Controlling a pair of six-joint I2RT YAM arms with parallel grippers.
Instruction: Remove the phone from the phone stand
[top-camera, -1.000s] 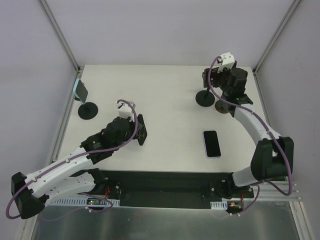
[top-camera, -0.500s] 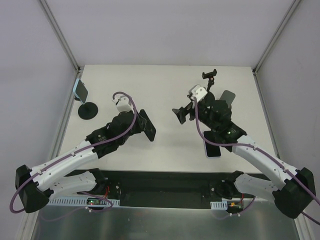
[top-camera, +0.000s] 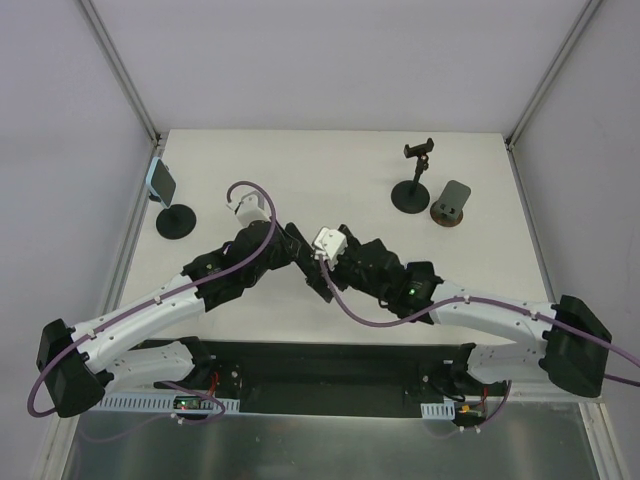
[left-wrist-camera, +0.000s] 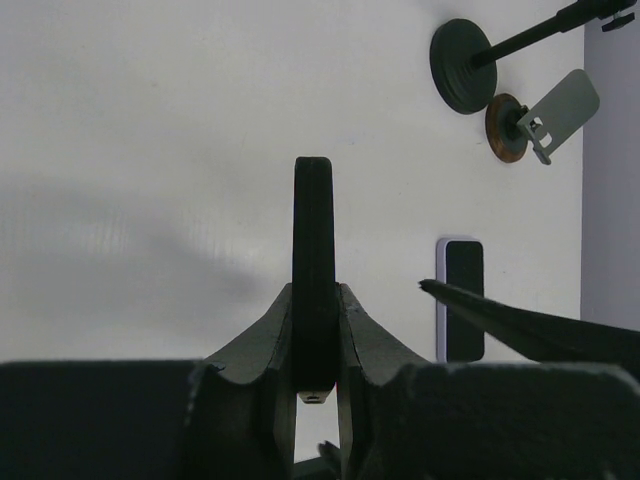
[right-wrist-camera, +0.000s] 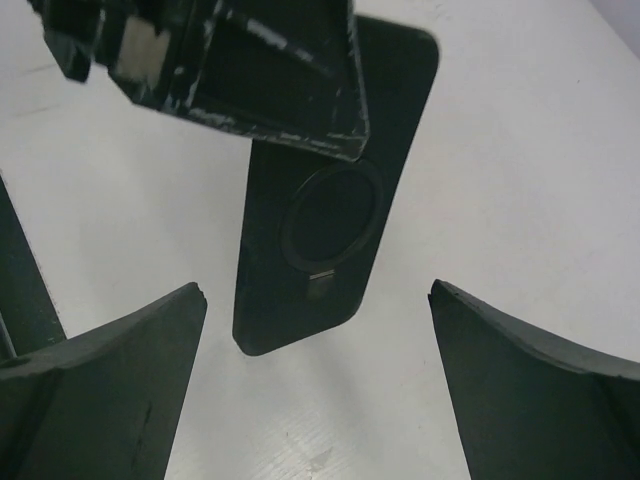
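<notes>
Short of the clamp stand (top-camera: 410, 197), left pincer (left-wrist-camera: 315, 310) grips black phone (left-wrist-camera: 313, 220); right pincer (right-wrist-camera: 318, 290) wide.

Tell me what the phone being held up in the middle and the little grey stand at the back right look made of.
Held phone: matte black back, likely a plastic or rubbery case; no glare, with a ring moulded in.
Grey stand: flat dull-grey plate, either painted metal or plastic; brown disc base, either wood or coppery metal, cannot tell.
</notes>
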